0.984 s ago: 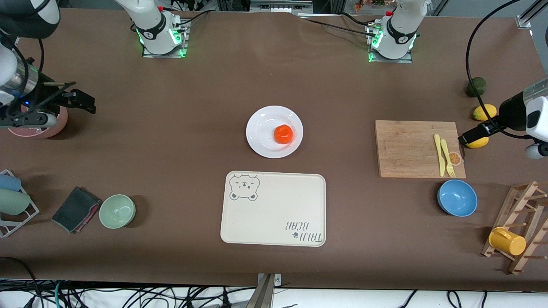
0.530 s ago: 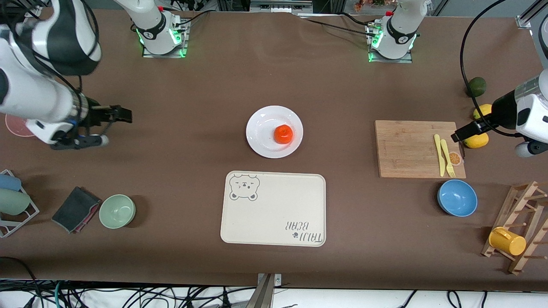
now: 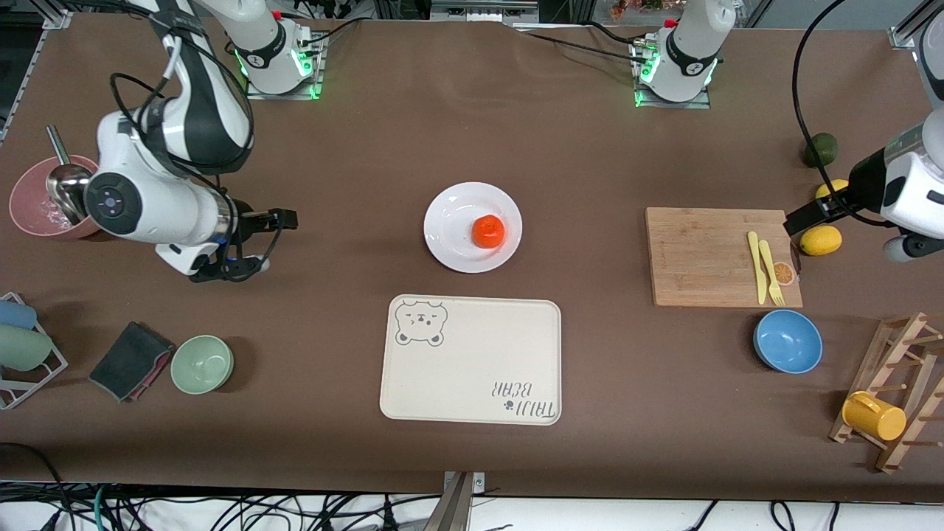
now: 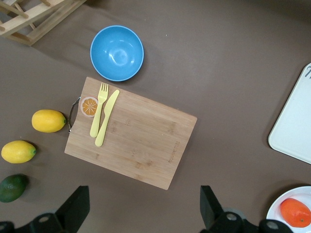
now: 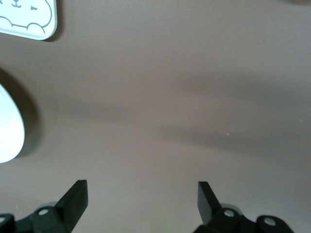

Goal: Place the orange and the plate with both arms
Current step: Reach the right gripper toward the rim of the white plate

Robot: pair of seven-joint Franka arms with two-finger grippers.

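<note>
Right gripper (image 3: pixel 284 219): moved closer to the plate (image 3: pixel 451 221), jaws apart, empty (bare table between).
Left gripper (image 3: pixel 799 221): spread, empty, near the cutting board (image 3: pixel 708 258) edge.
Orange (image 3: pixel 488 231): on plate.

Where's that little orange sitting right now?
In the front view the orange sits on the white plate at mid-table, farther from the camera than the bear-print tray.
</note>
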